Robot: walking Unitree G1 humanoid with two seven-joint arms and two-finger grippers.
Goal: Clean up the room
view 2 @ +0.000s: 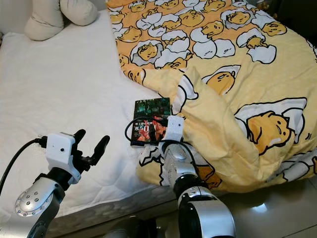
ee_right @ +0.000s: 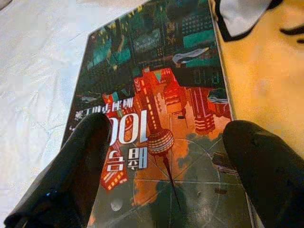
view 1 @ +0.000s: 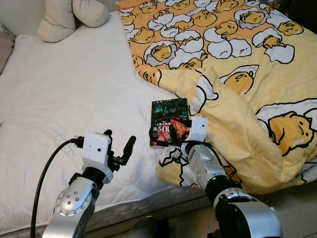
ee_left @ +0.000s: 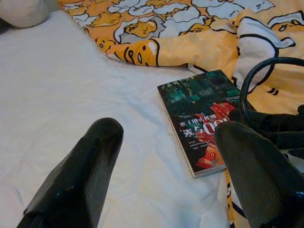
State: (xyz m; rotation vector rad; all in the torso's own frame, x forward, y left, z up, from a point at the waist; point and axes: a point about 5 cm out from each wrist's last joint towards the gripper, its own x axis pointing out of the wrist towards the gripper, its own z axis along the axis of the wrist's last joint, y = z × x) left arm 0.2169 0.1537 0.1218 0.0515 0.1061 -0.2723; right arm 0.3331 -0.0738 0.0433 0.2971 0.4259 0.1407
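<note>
The right pincer [ee_right: 161, 156] hangs directly over the lower part of a thin paperback book with a dark green and red-orange city cover [view 1: 170, 122], its two black fingers [ee_right: 71, 166] spread apart with the cover showing between them. Whether the fingertips touch the cover cannot be told. The book lies flat on the white quilted mattress of the bed [view 1: 74, 109], near the bed's front edge, its right side just against the bunched fold of a yellow duvet printed with white-and-yellow egg cartoon figures [view 1: 237, 64]. That duvet covers the right half of the bed and spills over the front edge beside the right arm.

The left pincer [view 1: 119, 146] is held above the mattress near the front edge, to the left of the book and apart from it, its fingers [ee_left: 85, 166] also spread wide and holding nothing. From the left wrist view the book lies ahead of that pincer, toward the right finger, with a black cable loop [ee_left: 249, 80] of the right arm arching near the book's far edge.

At the far left corner of the bed rests a cream-coloured plush cushion [view 1: 69, 17].
</note>
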